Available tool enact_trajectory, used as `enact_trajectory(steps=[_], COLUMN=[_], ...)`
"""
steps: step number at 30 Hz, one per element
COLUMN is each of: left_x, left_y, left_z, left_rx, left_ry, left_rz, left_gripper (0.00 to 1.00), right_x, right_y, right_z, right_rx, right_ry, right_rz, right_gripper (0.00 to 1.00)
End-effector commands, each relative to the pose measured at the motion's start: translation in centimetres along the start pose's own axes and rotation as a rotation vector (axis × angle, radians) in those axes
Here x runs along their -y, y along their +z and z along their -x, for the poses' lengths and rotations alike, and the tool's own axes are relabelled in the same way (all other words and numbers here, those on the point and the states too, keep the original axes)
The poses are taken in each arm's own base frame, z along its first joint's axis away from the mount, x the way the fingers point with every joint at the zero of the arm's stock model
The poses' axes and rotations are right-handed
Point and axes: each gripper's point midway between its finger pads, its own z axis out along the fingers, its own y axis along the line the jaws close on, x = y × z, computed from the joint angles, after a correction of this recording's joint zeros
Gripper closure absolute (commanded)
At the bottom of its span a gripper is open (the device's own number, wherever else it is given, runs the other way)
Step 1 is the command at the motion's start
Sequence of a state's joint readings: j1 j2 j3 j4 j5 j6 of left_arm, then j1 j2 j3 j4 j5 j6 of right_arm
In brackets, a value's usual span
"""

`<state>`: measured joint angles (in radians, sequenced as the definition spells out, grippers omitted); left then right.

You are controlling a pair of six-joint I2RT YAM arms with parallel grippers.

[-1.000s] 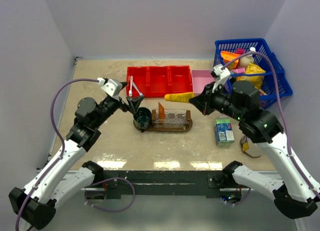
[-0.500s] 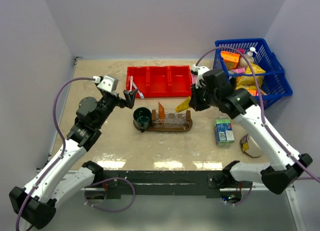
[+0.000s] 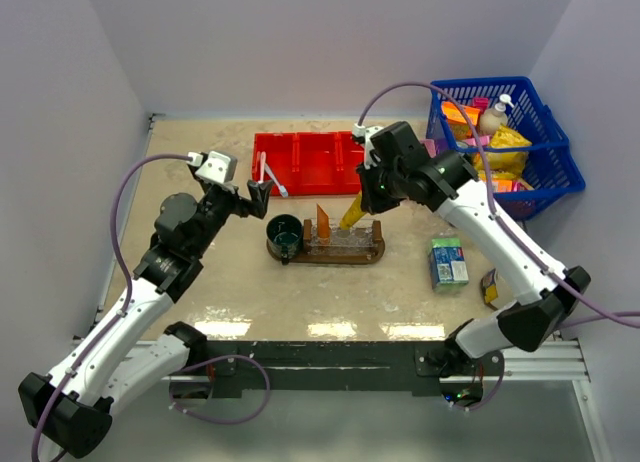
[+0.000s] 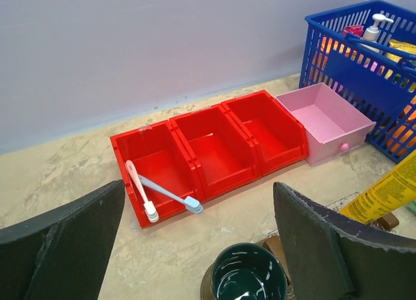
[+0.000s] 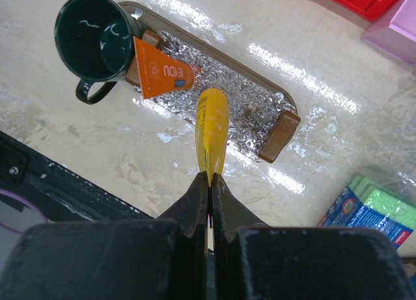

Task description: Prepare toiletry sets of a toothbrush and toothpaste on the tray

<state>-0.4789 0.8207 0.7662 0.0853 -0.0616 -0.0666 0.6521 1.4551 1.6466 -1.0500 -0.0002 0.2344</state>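
tray point(image 3: 377, 250): centre of the overhead view, long axis left to right. In the right wrist view it runs upper left to lower right.
red bin point(image 3: 318, 164): above the tray in the overhead view, three compartments in a row.
right gripper point(image 5: 209, 178): mine. Fingers pressed together on the tail of the yellow tube, poised above the tray's middle.
left gripper point(image 3: 257, 195): mine. Fingers wide apart, holding nothing, just beside the red bin's left end.
cup point(image 3: 285, 234): dark green, on the tray's left end.
yellow tube point(image 5: 212, 121): toothpaste. Long axis runs straight away from my right fingers, up the middle of the wrist view, crossing the tray's axis. Free end is over the tray's middle; whether it touches I cannot tell.
orange tube point(image 5: 164, 70): toothpaste, already on the tray beside the cup, upper left of the wrist view.
toothbrushes point(image 4: 162, 191): two, in the red bin's left compartment, lower left of centre in the left wrist view. They splay in a narrow V with heads away from the back wall. None on the tray.
relation that counts: the yellow tube hangs directly over the tray, right of the orange tube. I judge the right gripper's next move is to lower and let go, and standing the tube upright would seat it better. The toothbrushes lie straight ahead of my left fingers, slightly left of the gap, so the left gripper is plainly the nearer one for them.
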Motion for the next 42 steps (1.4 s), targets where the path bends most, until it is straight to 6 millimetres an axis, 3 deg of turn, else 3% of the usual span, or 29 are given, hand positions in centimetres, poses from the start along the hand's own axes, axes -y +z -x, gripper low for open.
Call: enact_trajectory(steps=[1,13,42], left_x=[-0.6,-0.4,-0.3], left_y=[0.0,0.0,0.2], left_z=[1.8,1.8,1.6], left_rx=[0.046,0.040,0.028], left_ry=[0.005,0.003,0.007], left_rz=[0.028,0.021,0.015], left_gripper=[0.00,0.00,0.00], right_x=[-0.2,-1.8,-1.8], right_y=[-0.6,0.4,4.0], right_z=[0.5,1.3,1.1], right_rx=[-0.004,-0.018,-0.061], right_ry=[-0.014,-0.054,-0.087], right_rz=[-0.034,-0.044,-0.092], right_gripper=[1.00,1.00,1.00])
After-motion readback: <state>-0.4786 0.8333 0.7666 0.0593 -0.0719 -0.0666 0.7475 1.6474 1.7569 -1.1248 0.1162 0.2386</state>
